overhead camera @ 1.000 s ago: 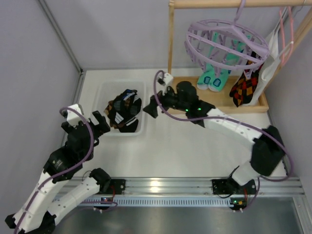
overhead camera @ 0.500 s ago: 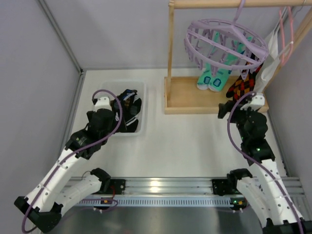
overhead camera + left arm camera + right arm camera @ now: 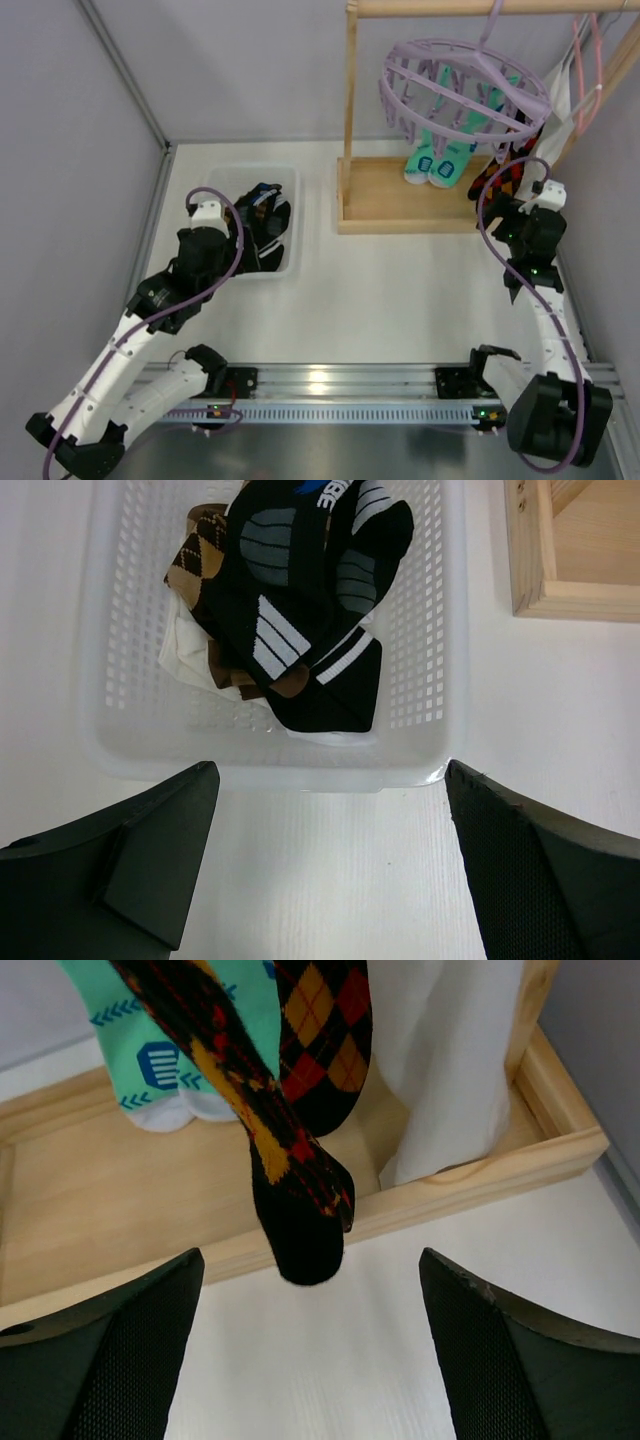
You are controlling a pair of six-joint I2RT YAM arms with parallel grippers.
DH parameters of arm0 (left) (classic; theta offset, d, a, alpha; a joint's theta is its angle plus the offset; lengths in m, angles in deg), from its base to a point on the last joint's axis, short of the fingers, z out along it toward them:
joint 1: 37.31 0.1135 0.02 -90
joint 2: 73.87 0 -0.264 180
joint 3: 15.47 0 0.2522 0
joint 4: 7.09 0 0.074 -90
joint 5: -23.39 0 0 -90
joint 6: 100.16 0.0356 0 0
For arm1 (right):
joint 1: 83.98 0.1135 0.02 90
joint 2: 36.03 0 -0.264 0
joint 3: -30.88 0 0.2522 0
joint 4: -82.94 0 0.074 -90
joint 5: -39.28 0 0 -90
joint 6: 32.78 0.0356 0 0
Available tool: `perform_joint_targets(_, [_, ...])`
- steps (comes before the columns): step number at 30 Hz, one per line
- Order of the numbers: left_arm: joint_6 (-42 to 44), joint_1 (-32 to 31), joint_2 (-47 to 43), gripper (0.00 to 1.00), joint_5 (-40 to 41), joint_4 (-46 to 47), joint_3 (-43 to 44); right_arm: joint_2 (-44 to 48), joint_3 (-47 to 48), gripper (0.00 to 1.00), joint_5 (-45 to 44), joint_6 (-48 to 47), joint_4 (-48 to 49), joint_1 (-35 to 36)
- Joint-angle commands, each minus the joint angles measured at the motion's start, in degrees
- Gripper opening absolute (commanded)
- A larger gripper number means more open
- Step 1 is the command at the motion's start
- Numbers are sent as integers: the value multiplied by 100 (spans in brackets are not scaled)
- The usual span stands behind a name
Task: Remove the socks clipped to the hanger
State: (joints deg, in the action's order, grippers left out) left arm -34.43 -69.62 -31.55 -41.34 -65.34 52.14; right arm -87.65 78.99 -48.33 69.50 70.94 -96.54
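The lavender ring hanger [image 3: 465,85] hangs from the wooden rod. Clipped to it are two teal socks [image 3: 438,160] and two orange-red-black argyle socks [image 3: 498,178]. My right gripper [image 3: 503,208] sits just below and in front of the argyle pair. In the right wrist view it [image 3: 310,1260] is open, and the nearer argyle sock's black toe [image 3: 295,1220] hangs just ahead of the gap, untouched. The teal socks [image 3: 170,1060] hang behind. My left gripper [image 3: 222,240] [image 3: 328,770] is open and holds nothing, at the near rim of the white basket [image 3: 260,770]. A black striped sock [image 3: 310,600] and a brown one [image 3: 205,550] lie in that basket.
The wooden rack's base tray [image 3: 400,210] and upright [image 3: 350,90] stand under the hanger. A white cloth [image 3: 450,1060] and a pink wire hanger [image 3: 590,60] hang at the far right by the wall. The basket [image 3: 215,190] sits at the left.
The right arm swung from beside the basket across to the right, up under the argyle socks. The left arm came down to the basket's near edge, then held still.
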Motion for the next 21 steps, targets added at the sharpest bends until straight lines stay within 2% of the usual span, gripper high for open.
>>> perform_joint_targets(1, [89, 32, -93, 98, -198, 300, -58, -559, 98, 84, 448, -322, 1176, -80])
perform_joint_targets(6, [116, 24, -172, 98, -243, 336, -76, -1166, 212, 75, 447, -708, 1835, 95])
perform_joint_targets(7, [116, 24, -181, 98, -234, 327, -67, -1228, 221, 70, 298, -770, 1906, 148])
perform_joint_targets(9, [124, 24, -181, 98, -243, 336, -67, -1377, 134, 66, 236, -840, 2134, 254])
perform_joint_targets(11, [133, 32, -190, 98, -260, 327, -85, -1465, -50, 56, 122, -858, 2547, 262])
perform_joint_targets(12, [142, 32, -198, 98, -260, 327, -85, -1483, -103, 49, 69, -858, 2644, 280])
perform_joint_targets(13, [142, 32, -207, 98, -269, 327, -85, -1509, -191, 29, 25, -858, 2819, 289])
perform_joint_targets(16, [168, 24, -216, 98, -304, 336, -50, -1466, -367, 3, -159, -788, 3049, 420])
perform_joint_targets(19, [264, 32, -155, 98, -523, 362, 99, -1211, -577, 0, -745, -823, 3120, 876])
perform_joint_targets(21, [265, 24, -41, 98, -804, 353, 283, -878, -753, 0, -1187, -745, 3172, 1560])
